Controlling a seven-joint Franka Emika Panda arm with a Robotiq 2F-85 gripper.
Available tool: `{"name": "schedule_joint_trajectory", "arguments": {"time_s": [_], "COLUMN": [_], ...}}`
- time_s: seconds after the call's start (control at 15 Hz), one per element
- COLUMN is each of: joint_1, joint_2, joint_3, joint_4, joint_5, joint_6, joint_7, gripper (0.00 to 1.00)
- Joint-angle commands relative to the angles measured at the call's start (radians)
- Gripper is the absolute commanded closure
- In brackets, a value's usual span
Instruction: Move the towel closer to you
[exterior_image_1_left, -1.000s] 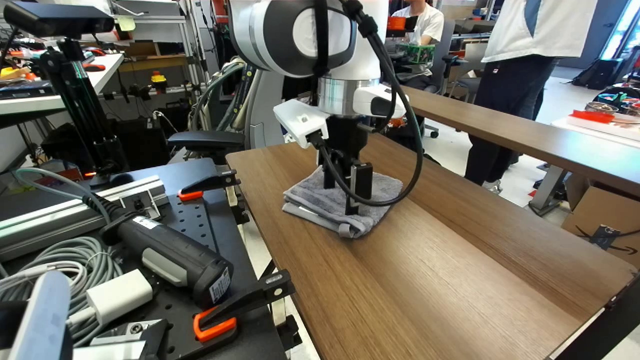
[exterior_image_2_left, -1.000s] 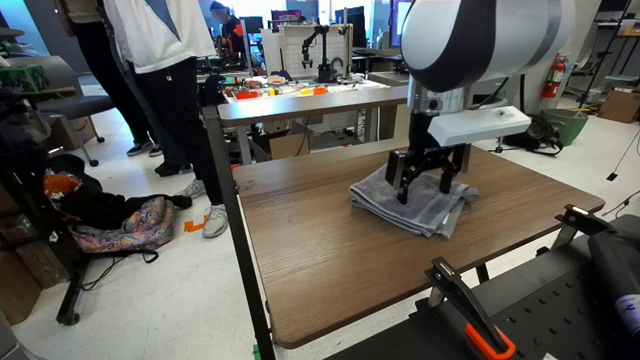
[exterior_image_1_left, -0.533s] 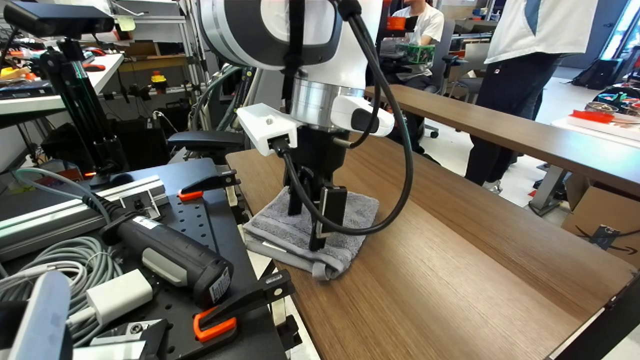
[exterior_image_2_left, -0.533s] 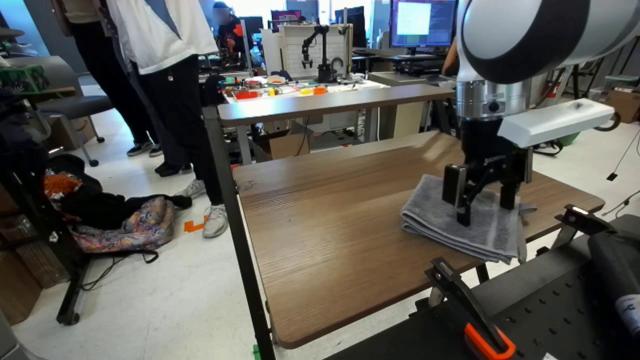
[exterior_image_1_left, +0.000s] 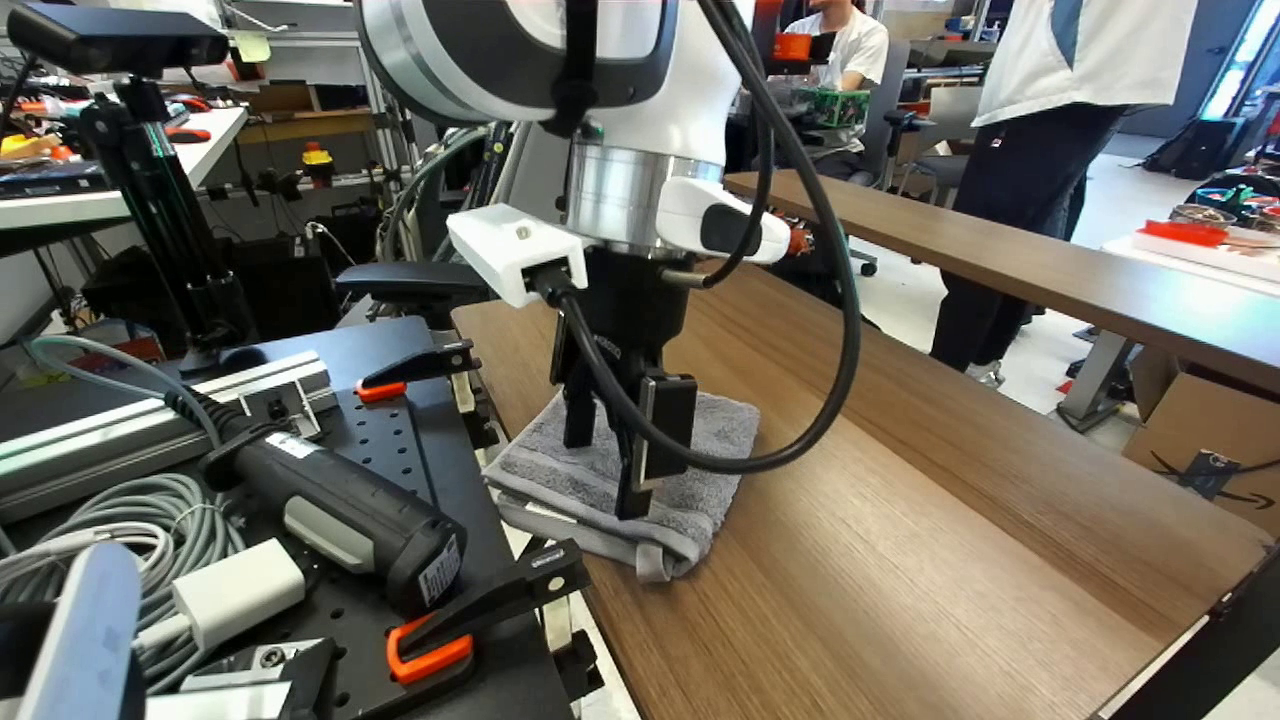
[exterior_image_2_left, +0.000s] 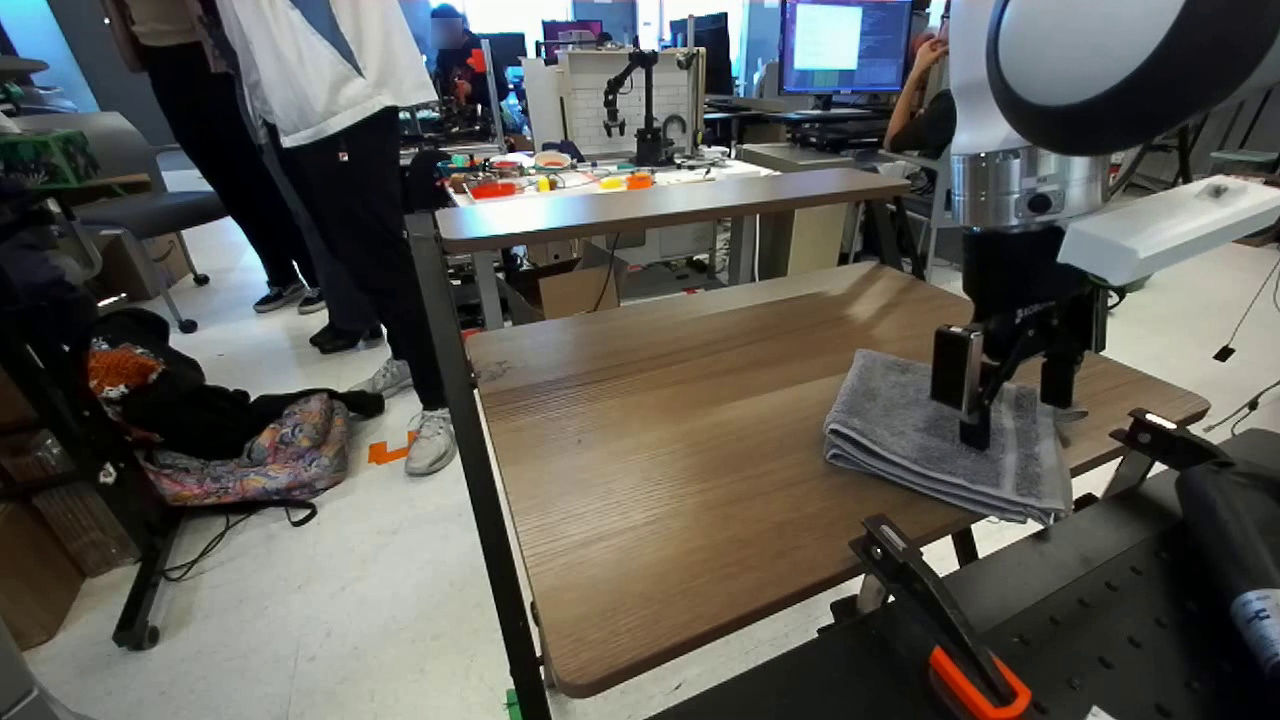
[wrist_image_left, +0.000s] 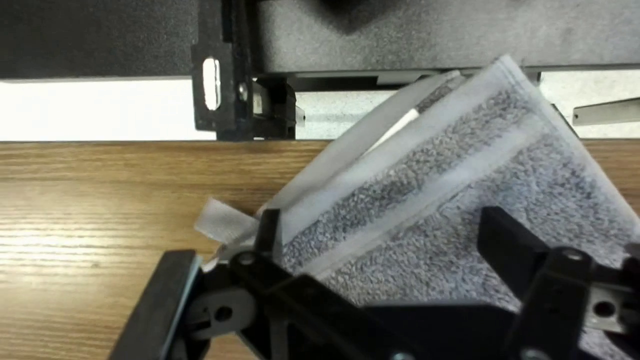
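In an exterior view | passable: over table (exterior_image_2_left: 680, 450) left of towel (exterior_image_2_left: 900, 415) | obstacles: near clamp (exterior_image_2_left: 935, 608), right clamp (exterior_image_2_left: 1165, 440), black bench (exterior_image_2_left: 1100, 615) along table's near-right edge

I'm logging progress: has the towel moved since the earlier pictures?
Yes. In an exterior view, the folded grey towel has shifted across the wood-grain table toward the black pegboard and now partly overhangs the table's edge.

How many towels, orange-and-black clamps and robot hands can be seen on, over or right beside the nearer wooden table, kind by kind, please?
Towel: 1
Orange-and-black clamps: 2
Robot hand: 1
Total: 4
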Motion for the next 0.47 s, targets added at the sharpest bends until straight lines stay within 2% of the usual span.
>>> {"name": "schedule_joint_trajectory", "arguments": {"time_s": [0.0, 0.13, 0.2, 0.27, 0.4], "joint_1": [-0.026, -0.058, -0.063, -0.047, -0.06], "joint_2": [-0.146, -0.226, -0.256, -0.161, -0.226], "joint_3": [0.045, 0.092, 0.096, 0.083, 0.098], "joint_4": [-0.025, -0.02, -0.019, 0.004, 0.0], "joint_5": [0.022, 0.1, 0.104, 0.06, 0.079], "joint_6": [-0.049, -0.077, -0.106, -0.046, -0.086], "joint_7": [-0.018, -0.063, -0.082, -0.024, -0.045], "gripper": [0.0, 0.0, 0.0, 0.0, 0.0]}}
